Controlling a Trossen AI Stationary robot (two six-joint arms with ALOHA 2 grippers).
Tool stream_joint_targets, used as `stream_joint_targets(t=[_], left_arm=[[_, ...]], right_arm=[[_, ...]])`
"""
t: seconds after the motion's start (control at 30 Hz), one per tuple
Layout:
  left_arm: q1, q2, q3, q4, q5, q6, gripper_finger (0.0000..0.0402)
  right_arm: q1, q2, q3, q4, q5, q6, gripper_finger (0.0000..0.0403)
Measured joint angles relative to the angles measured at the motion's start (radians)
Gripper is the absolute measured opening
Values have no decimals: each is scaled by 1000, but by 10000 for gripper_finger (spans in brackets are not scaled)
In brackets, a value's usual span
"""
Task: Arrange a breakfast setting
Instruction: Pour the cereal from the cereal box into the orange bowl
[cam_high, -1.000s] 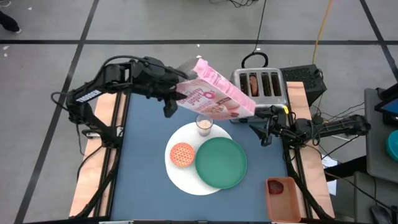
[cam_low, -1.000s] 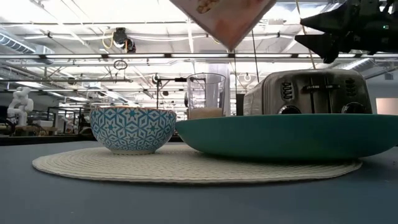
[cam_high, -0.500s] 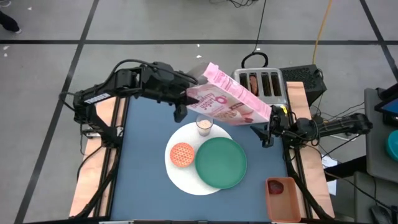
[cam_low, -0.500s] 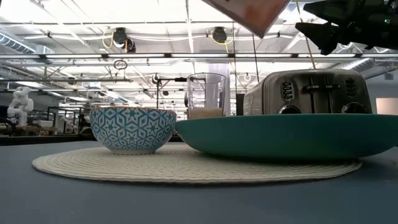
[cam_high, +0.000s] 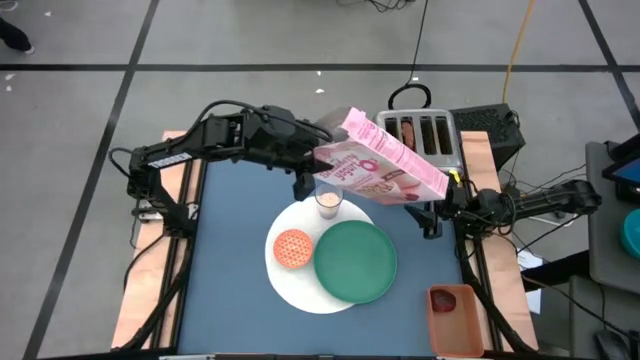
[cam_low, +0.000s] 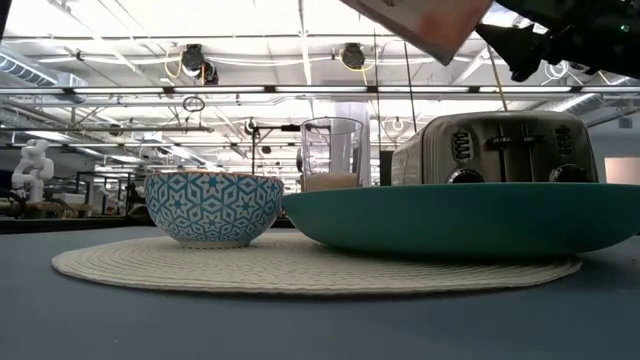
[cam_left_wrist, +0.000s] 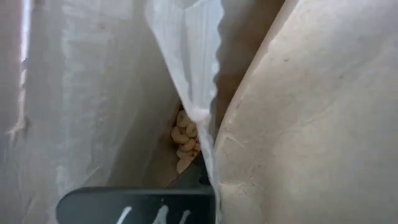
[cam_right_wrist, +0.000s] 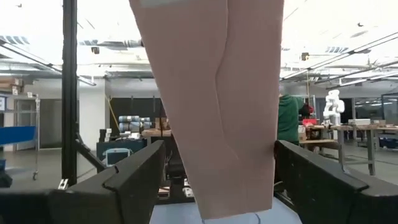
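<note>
My left gripper (cam_high: 312, 165) is shut on the pink cereal box (cam_high: 385, 165), held high over the milk glass (cam_high: 328, 202). The box lies tilted, its open end toward the left arm. My right gripper (cam_high: 432, 205) is open, with its fingers on either side of the box's bottom end (cam_right_wrist: 217, 124). The cereal bowl (cam_high: 293, 248) and green plate (cam_high: 355, 260) rest on the large white round placemat (cam_high: 290, 290). The glass stands at the white placemat's far edge. The bowl (cam_low: 214, 207), glass (cam_low: 332, 153) and green plate (cam_low: 460, 215) also show in the low view. My left gripper holds the box by its open top end (cam_high: 330, 158), coming level from the table's left. One finger (cam_left_wrist: 137, 205) is inside the opening beside the clear inner bag (cam_left_wrist: 186, 68); the other is hidden. The box is lifted clear, tilted. My right gripper's fingers (cam_right_wrist: 140, 174) flank the box's bottom end; I cannot tell if they touch it.
The silver toaster (cam_high: 420, 135) stands at the table's far right, close behind the box and right gripper; it also shows in the low view (cam_low: 500, 148). An orange container (cam_high: 455, 315) holding something dark red sits beside the right side rail near the front.
My left gripper has moved toward the table's right edge, carrying the box. The box's bottom end has swung right and now stands between my right gripper's open fingers. In the low view the box's low corner has moved right and up.
</note>
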Motion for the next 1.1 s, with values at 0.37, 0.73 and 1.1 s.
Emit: stream_joint_targets(t=[0.37,0.73,1.1], left_arm=[[-13,23,0,64,0,-5,4],[-22,63,0,85,-1,-17,4],[-22,117,0,146,0,-18,4]], right_arm=[[0,60,0,80,-4,-2,295],[0,107,0,137,-5,-2,295],[0,141,0,171,-7,-2,295]])
